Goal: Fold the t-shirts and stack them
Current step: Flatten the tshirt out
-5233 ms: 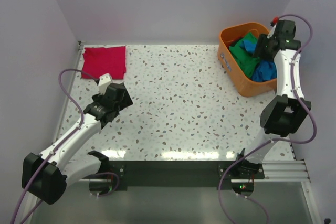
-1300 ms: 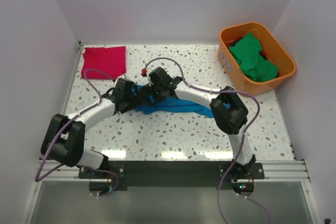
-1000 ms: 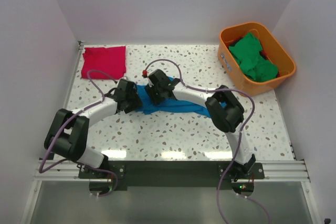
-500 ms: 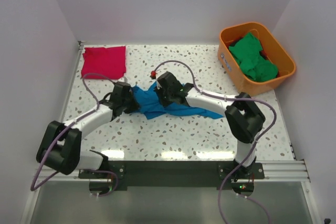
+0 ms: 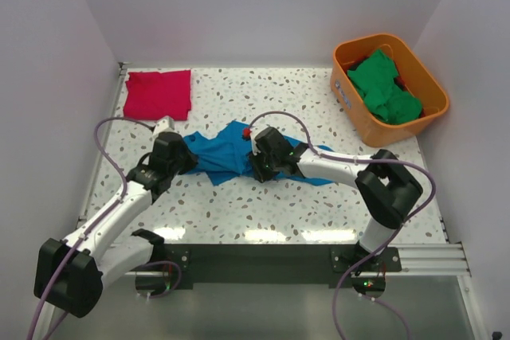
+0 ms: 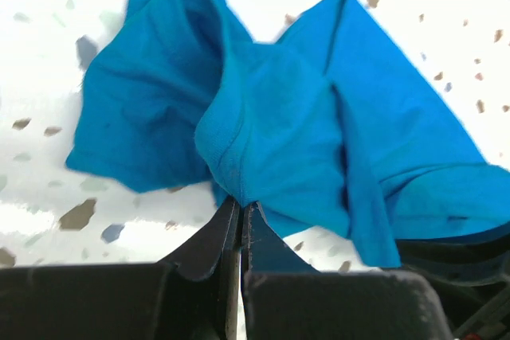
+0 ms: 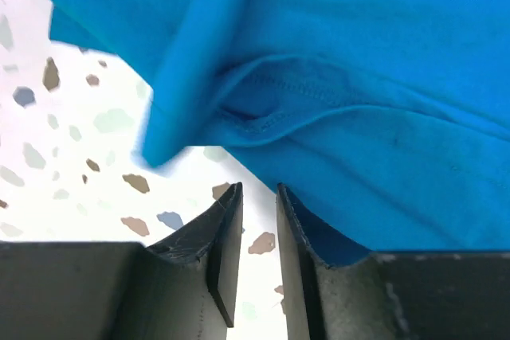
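A bright blue t-shirt (image 5: 225,154) lies crumpled on the speckled table, its far end trailing right under the right arm. My left gripper (image 5: 188,159) is shut on a bunched fold at the shirt's left edge (image 6: 239,189), with cloth pinched between the fingertips (image 6: 241,206). My right gripper (image 5: 256,167) sits at the shirt's near edge. Its jaws (image 7: 259,190) stand slightly apart with only table showing between them, and blue cloth (image 7: 358,117) drapes just beyond the tips and behind the right finger. A folded crimson t-shirt (image 5: 158,93) lies at the back left. Green t-shirts (image 5: 385,87) fill the bin.
The orange plastic bin (image 5: 351,97) stands at the back right against the wall. Pale grey walls close in the table on the left, back and right. The right arm's cable loops over the middle of the table.
The left gripper has shut on the blue shirt and drawn it left and toward the near edge. The right gripper has moved right and nearer, and its jaws have parted a little. The shirt has spread wider.
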Robot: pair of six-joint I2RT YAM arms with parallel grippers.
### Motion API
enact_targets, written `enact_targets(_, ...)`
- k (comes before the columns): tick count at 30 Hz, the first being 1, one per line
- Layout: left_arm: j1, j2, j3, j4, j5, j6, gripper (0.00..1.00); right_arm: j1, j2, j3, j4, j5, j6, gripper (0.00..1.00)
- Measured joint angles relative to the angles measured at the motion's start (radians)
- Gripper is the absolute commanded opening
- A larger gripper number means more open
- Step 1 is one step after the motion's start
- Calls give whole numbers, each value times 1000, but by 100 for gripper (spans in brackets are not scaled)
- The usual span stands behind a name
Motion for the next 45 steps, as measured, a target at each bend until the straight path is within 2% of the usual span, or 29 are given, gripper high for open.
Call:
enact_targets(2, 0, -11, -23, -19, -12, 0, 0, 0, 0, -16, 5, -7, 3, 37)
enact_targets(4, 0, -18, -43, -38, -16, 0, 0, 0, 0, -18, 14, -12, 2, 37)
enact_targets(8, 0, -19, -60, -55, -16, 0, 0, 2, 0, -17, 53, -38, -2, 47)
enact_targets(14, 0, -19, -68, -54, -15, 0, 0, 41, 11, 27, 73, -48, -38, 49)
enact_targets(25, 0, -19, -92, -54, -12, 0, 0, 72, 122, 187, 66, -41, -152, 47)
enact_targets(27, 0, -19, -92, -54, -12, 0, 0, 72, 148, 200, 64, -41, -167, 43)
enact_targets(28, 0, -19, -92, -54, -12, 0, 0, 72, 159, 203, 63, -41, -173, 35)
enact_targets(30, 0, -19, -92, -54, -12, 0, 0, 72, 187, 208, 56, -40, -185, 26)
enact_targets(33, 0, -19, -92, -54, -12, 0, 0, 75, 218, 213, 48, -34, -193, 3)
enact_targets(34, 0, -19, -92, -55, -12, 0, 0, 76, 220, 213, 47, -33, -192, 0)
enact_targets(40, 0, -23, -88, -69, -21, 0, 0, 79, 158, 187, 63, 45, -158, 0)
enact_targets(45, 0, -60, -13, -154, -61, 1, 0, 80, -113, 133, 38, 265, -115, 0)
